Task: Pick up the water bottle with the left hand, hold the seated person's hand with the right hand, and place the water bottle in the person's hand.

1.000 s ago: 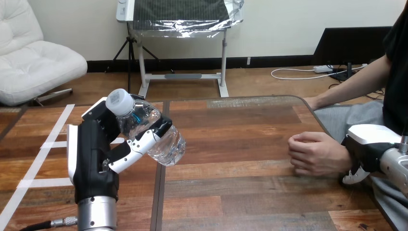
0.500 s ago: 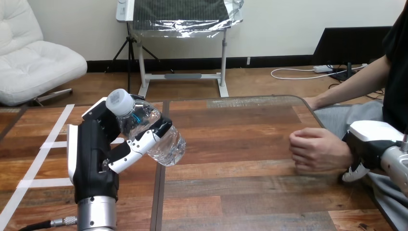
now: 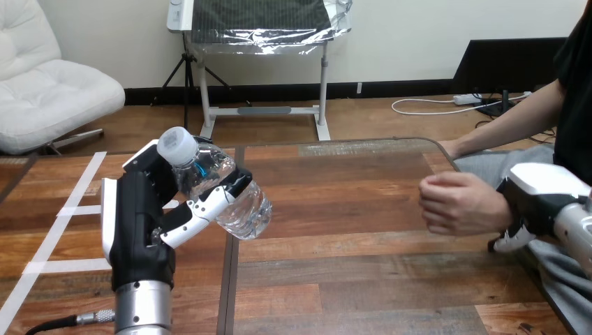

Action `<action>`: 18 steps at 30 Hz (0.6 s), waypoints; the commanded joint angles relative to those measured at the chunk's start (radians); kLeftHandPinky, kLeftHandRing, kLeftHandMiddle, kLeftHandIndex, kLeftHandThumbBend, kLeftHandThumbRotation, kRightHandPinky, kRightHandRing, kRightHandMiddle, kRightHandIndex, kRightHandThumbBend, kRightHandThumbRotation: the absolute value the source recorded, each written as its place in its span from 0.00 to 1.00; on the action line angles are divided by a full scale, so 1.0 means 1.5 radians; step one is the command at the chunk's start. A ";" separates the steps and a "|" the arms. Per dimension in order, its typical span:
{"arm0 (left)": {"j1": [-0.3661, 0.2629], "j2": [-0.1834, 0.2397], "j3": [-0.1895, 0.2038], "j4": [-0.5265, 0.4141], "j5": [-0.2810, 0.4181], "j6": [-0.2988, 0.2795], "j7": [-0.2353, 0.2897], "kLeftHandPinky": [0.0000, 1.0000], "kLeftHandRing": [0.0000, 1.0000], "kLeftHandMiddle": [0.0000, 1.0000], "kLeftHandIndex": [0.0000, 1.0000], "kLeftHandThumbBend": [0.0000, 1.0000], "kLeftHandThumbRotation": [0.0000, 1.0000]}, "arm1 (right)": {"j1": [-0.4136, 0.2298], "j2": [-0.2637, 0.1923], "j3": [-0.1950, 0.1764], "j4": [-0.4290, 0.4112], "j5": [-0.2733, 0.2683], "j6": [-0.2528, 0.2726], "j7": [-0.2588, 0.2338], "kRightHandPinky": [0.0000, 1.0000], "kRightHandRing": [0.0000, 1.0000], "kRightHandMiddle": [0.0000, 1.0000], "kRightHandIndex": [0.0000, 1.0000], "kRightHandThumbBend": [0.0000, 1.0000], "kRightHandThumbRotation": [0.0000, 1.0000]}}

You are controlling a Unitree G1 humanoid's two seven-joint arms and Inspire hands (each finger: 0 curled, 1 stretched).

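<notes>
We record the left hand [image 3: 139,223] at 8 o'clock, fingers [image 3: 202,209] curled round the water bottle [image 3: 230,195]. The bottle is held tilted above the surface [image 3: 349,209], cap toward 11 o'clock. At 3 o'clock the right hand [image 3: 534,202] lies against the wrist behind the person's hand [image 3: 457,204], a loose fist. We cannot tell whether it grips.

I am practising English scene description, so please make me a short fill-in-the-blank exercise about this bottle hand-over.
1. The left hand holds a water bottle with a ___ cap.
2. The person's hand is at the view's ___ side.
3. The table is made of ___.
Missing words: white; right; wood.
</notes>
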State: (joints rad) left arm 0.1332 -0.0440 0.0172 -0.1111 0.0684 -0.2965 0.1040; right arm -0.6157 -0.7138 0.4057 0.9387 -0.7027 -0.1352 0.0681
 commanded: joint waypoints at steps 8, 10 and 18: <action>-0.084 -0.009 -0.019 -0.023 0.016 0.008 0.003 0.45 0.42 0.44 0.49 0.65 0.00 | -0.007 -0.034 -0.040 -0.098 0.018 -0.004 0.011 0.20 0.31 0.42 0.47 0.71 0.00; -0.088 -0.008 -0.021 -0.022 0.021 0.010 0.003 0.44 0.42 0.44 0.49 0.65 0.00 | -0.005 -0.036 -0.044 -0.105 0.022 -0.006 0.014 0.20 0.30 0.41 0.46 0.71 0.00; -0.106 -0.015 -0.036 -0.025 0.035 0.035 0.004 0.42 0.42 0.43 0.49 0.64 0.00 | 0.009 -0.054 -0.054 -0.151 0.029 -0.014 0.024 0.19 0.27 0.37 0.43 0.72 0.00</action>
State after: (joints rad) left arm 0.0723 -0.0514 -0.0065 -0.1111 0.1064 -0.2498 0.1081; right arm -0.5846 -0.7542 0.3546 0.7989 -0.6703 -0.1424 0.0996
